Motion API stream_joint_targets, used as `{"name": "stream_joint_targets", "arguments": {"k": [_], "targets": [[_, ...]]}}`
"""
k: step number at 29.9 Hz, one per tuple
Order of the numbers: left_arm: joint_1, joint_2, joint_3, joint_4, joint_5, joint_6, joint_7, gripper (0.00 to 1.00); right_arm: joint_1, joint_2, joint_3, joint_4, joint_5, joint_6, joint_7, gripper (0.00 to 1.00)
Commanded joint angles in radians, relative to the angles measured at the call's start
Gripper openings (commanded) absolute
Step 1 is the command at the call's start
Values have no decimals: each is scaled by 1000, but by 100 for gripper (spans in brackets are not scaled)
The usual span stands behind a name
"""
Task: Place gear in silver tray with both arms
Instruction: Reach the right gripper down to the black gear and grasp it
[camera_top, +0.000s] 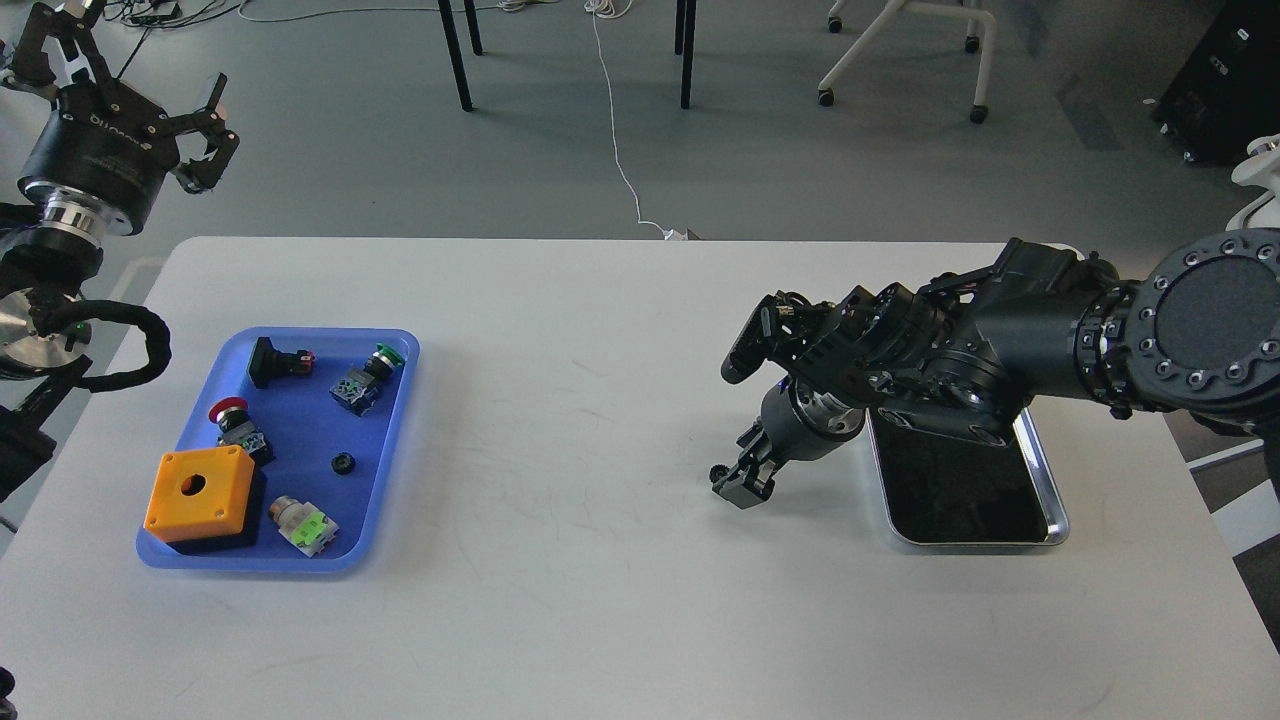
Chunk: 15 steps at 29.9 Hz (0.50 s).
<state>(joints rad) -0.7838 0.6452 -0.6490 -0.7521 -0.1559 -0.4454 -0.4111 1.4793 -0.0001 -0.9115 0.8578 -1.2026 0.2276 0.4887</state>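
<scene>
A small black gear (717, 473) lies on the white table, left of the silver tray (1057, 520), which has a dark mirror-like bottom and is partly covered by my right arm. My right gripper (742, 486) points down at the table with its fingertips right beside the gear, on its right side. The fingers are dark and I cannot tell whether they hold it. My left gripper (140, 95) is raised off the table's far left corner, claws spread open and empty. A second small black gear (343, 463) lies in the blue tray.
The blue plastic tray (405, 375) at the left holds an orange box (198, 495), several push-button switches and the second gear. Chair and table legs stand on the floor beyond the far edge.
</scene>
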Motion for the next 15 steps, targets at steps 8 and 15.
{"name": "stream_joint_targets", "arguments": {"k": [8,15], "targets": [[-2,4,0,-1,1,1,-2,98,-14,0,3,3,5,-112,0,64],[0,2,0,-1,1,1,0,98,-27,0,5,6,6,-155,0,61]]}}
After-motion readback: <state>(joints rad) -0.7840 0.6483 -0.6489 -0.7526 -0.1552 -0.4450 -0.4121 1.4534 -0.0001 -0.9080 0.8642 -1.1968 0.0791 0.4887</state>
